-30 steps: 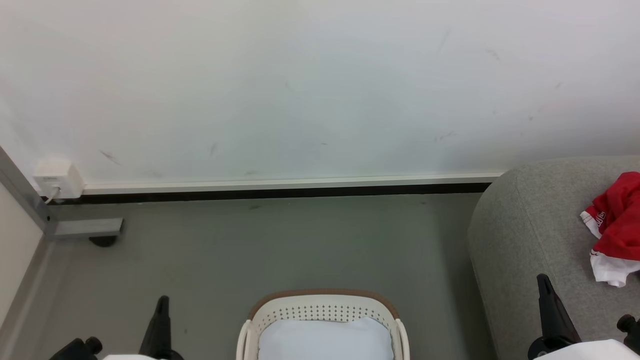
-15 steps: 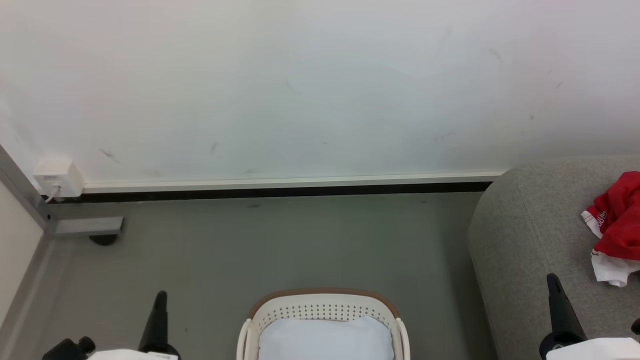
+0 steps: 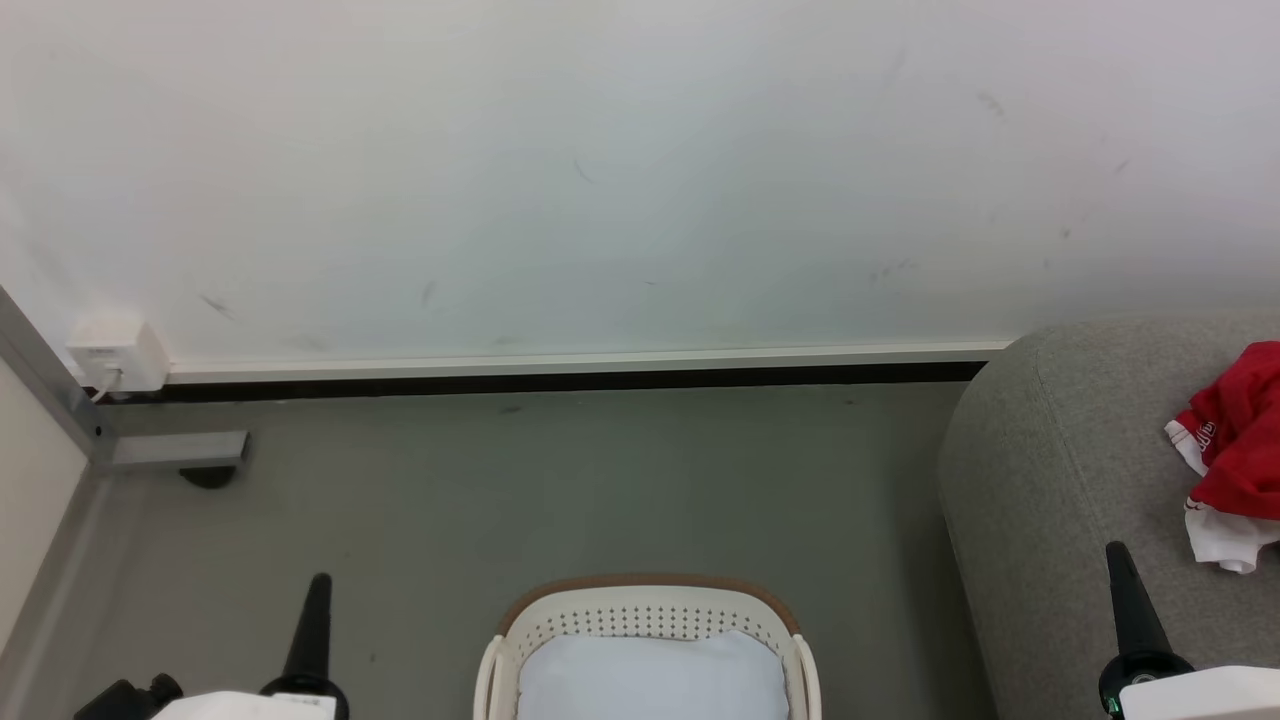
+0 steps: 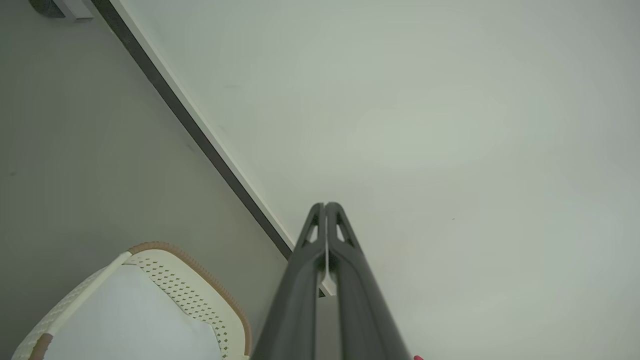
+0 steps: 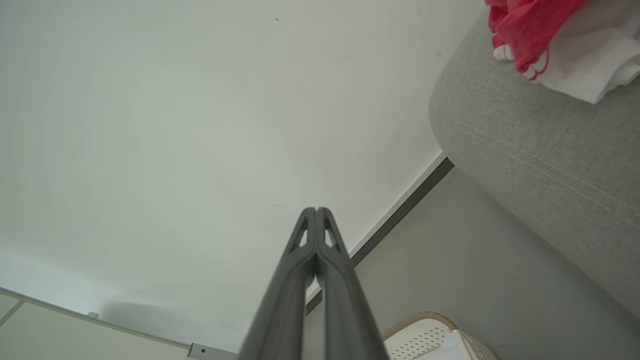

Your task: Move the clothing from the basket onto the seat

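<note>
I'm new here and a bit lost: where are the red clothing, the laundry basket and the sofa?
red clothing [image 3: 1240, 440], head view, on its red fabric.
laundry basket [image 3: 650, 582], head view, on its brown far rim.
sofa [image 3: 1050, 480], head view, on bare grey upholstery.

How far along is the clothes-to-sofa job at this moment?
Done: red clothing lies on the grey seat. In hand: nothing; left gripper and right gripper are shut, empty, flanking the basket. Left: likely nothing, as the basket's visible part holds white lining and no red, though its near end is out of frame.
</note>
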`<state>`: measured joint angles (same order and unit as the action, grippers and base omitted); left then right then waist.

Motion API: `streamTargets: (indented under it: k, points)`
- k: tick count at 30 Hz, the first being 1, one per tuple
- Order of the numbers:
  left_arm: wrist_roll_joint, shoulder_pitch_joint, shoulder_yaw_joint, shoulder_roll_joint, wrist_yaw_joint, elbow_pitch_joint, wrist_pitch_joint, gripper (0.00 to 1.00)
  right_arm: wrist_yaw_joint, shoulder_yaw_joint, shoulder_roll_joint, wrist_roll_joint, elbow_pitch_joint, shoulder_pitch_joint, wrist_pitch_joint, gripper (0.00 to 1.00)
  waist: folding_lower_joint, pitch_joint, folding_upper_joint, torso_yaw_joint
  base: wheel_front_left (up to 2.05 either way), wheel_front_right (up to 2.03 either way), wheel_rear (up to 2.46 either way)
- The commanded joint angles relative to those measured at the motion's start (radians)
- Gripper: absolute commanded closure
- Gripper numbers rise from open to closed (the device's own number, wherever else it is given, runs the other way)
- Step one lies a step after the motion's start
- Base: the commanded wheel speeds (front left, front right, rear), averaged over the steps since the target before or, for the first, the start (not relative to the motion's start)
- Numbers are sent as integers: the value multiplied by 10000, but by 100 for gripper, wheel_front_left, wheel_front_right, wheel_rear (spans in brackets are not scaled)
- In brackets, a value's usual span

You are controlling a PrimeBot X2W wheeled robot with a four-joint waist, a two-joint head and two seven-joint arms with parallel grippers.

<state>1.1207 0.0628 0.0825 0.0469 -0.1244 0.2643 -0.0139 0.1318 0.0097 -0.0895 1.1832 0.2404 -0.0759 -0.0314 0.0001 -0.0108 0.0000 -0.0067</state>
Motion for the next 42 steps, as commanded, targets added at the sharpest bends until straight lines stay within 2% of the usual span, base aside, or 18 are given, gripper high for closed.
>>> streamTargets:
  k: [1, 42]
  points:
    - [383, 226, 55, 56, -60, -115, 97, 100, -11, -115, 3, 342, -48, -201, 101, 100, 0, 5, 0, 3, 0, 0, 0]
    - [3829, 437, 272, 57, -80, -185, 1010, 100, -18, -863, 201, 3420, 17, -314, 1040, 100, 0, 98, 0, 48, 0, 0, 0]
